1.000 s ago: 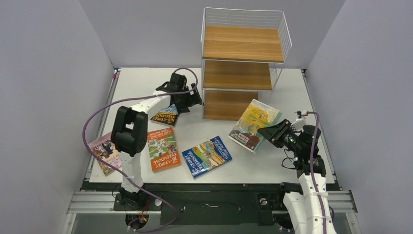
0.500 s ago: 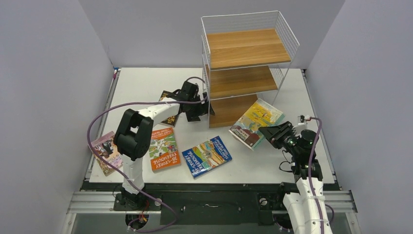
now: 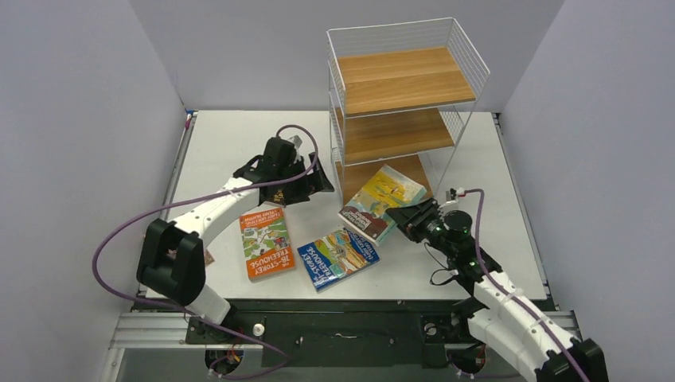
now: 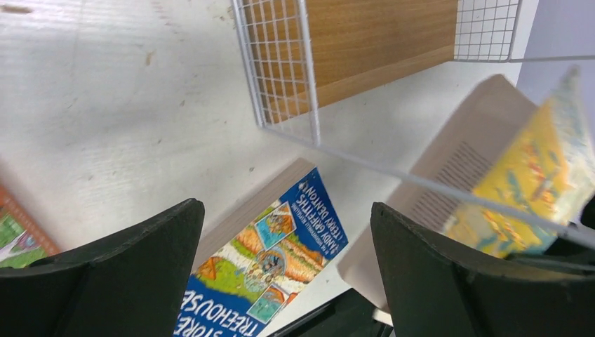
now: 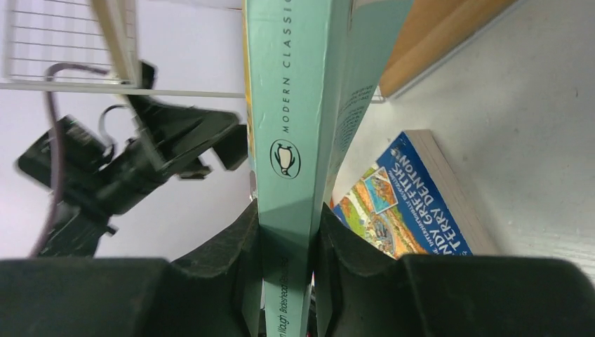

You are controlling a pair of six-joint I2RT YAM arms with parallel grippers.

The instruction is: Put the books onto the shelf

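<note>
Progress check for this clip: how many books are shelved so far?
None yet: the visible boards of the shelf are bare. In hand: the right gripper clamps the yellow book near the bottom tier. Remaining: the orange book, blue book and dark book lie on the table; the left gripper is open, holding nothing.

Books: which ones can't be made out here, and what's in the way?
Pink book: top view, hidden behind the left arm's elbow.
Dark book: top view, mostly covered by the left claw.
Yellow book: right wrist view shows only its spine; blurred in left wrist view.
</note>
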